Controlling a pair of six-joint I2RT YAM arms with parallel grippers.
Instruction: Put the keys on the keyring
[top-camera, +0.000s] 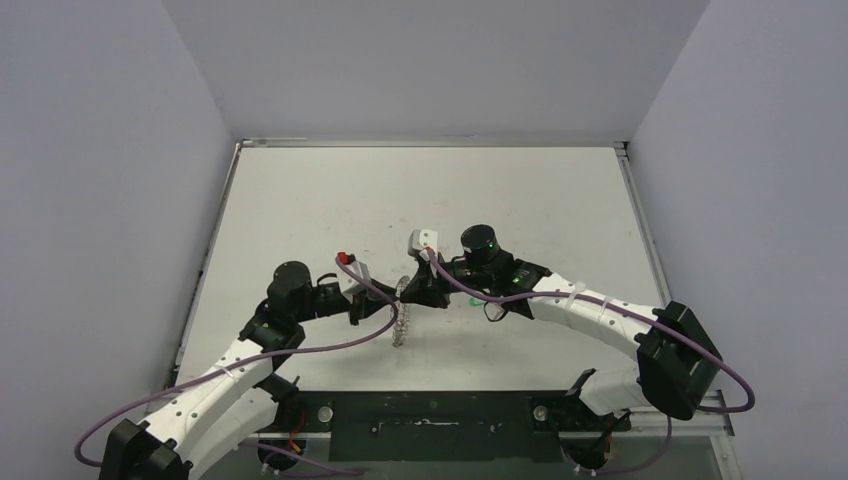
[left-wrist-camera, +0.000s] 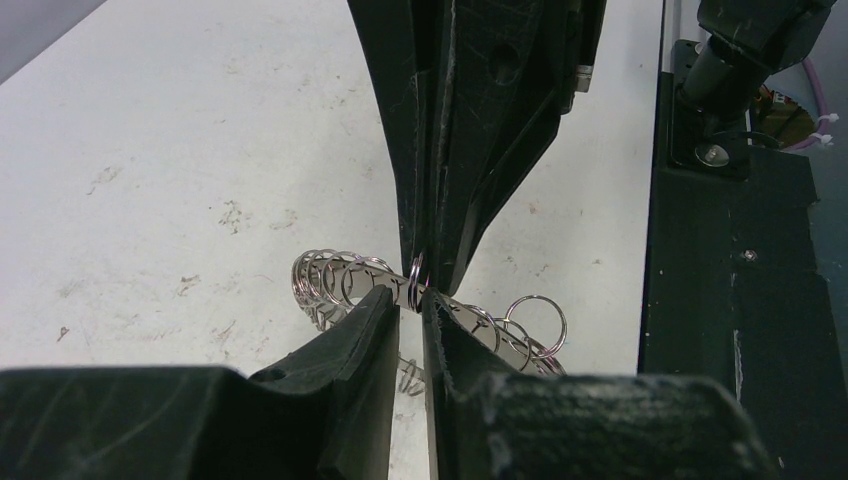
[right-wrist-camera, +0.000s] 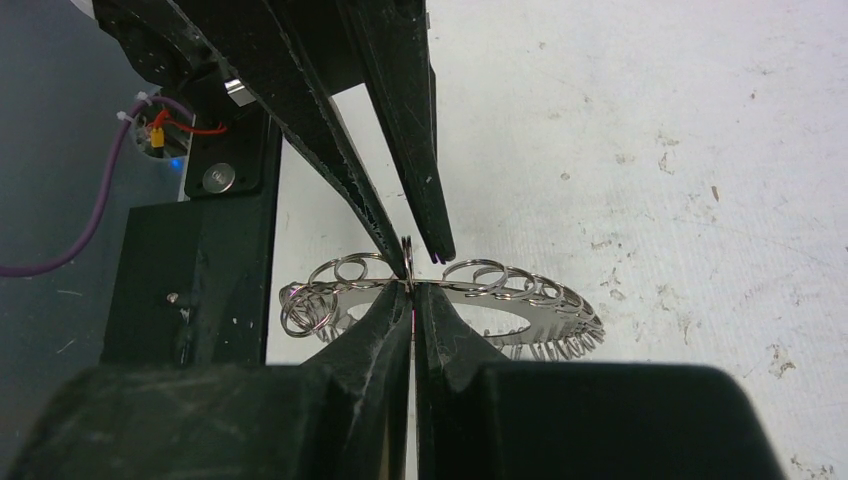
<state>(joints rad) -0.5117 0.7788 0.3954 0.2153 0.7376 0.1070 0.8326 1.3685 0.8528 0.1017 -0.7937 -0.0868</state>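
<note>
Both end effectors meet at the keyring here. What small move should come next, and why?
Probably open the right end effector to let go of the keyring. The left end effector is shut on the ring too, so the ring should stay held.

**Soft, even light; near parts blurred**

The overhead view is evenly lit from above: the white table (top-camera: 300, 200) is bright without glare, the arms cast only faint, soft-edged shadows, and the side walls sit a shade dimmer. In both wrist views the tabletop is bright and its scuffs read clearly, while the black fingers (left-wrist-camera: 350, 340) close to the lens go dark and soft, out of focus at their bases. The keyring (right-wrist-camera: 500, 285) is sharp, with small glints on its wire loops
</note>
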